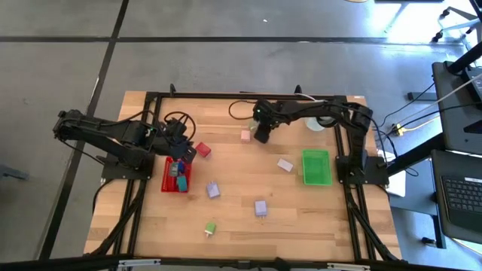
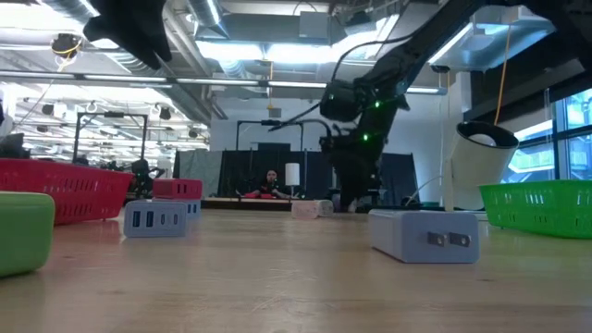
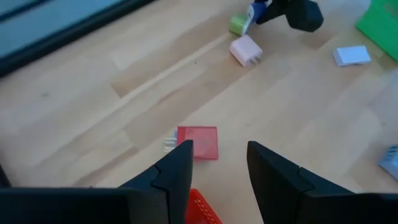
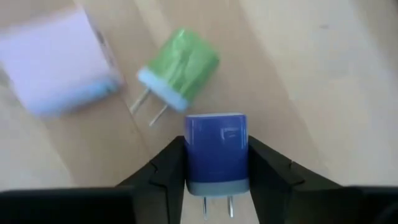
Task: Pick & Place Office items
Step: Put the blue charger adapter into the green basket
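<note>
Right tool (image 4: 217, 163) was clamped on a blue charger (image 4: 216, 149) beside a green charger (image 4: 180, 62). Left tool (image 3: 217, 163), fingers apart, hung above a red charger (image 3: 198, 142).

Two dark, jointed arms trail black cables, each ending in a tool (image 4: 217, 180) of two blunt black fingers (image 3: 177, 171).

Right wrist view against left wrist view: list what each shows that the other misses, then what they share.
Only the right wrist view shows the blue charger's prongs. Only the left wrist view shows the open left gripper above a red charger, a corner of the red tray, a lavender charger and the green tray. Both show the right gripper shut on the blue charger, and the green charger beside the pink charger on the wooden table.
</note>
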Motion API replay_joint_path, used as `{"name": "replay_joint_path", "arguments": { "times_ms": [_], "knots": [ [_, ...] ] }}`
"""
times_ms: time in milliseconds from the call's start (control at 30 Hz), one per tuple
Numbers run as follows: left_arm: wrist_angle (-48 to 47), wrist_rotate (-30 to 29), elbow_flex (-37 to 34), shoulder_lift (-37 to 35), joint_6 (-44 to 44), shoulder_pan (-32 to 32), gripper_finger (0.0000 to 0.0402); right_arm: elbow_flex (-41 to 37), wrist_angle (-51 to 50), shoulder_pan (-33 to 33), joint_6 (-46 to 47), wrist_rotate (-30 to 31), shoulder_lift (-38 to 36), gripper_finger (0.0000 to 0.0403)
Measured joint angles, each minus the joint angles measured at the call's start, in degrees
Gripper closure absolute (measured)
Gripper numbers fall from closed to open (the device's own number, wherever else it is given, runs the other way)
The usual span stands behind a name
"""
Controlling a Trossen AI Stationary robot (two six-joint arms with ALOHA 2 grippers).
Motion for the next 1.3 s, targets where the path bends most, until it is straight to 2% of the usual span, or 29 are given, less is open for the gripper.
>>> {"name": "replay_joint_path", "arguments": {
  "times_ms": [167,300,567,800,1000,1100,1200,1300],
  "knots": [
    [0.0,-1.8,0.0,0.0,2.7,0.0,0.0254,0.0,1.7,0.5,7.6,0.0,-6.1,0.0268],
    [0.0,-5.4,0.0,0.0,3.0,0.0,0.0254,0.0,10.4,3.9,12.6,1.4,-12.4,0.0268],
    [0.0,-15.0,0.0,0.0,2.9,0.0,0.0255,0.1,36.1,13.8,9.1,4.7,-20.8,0.0262],
    [2.6,-24.6,0.0,0.0,2.8,0.0,0.0255,0.0,45.2,19.4,5.4,6.0,-25.8,0.0263],
    [7.5,-26.6,0.0,0.0,2.8,0.0,0.0255,0.0,45.5,23.1,4.7,7.1,-28.1,0.0262],
    [9.3,-27.0,0.0,0.0,3.5,0.0,0.0255,0.0,41.8,24.1,6.0,8.8,-28.8,0.0262],
    [10.3,-27.0,0.0,0.0,6.0,0.0,0.0255,0.0,34.5,24.8,11.1,9.1,-30.0,0.0262],
    [10.3,-27.1,0.0,0.0,8.8,0.0,0.0255,0.0,20.7,25.7,18.9,9.0,-31.7,0.0262]
  ]
}}
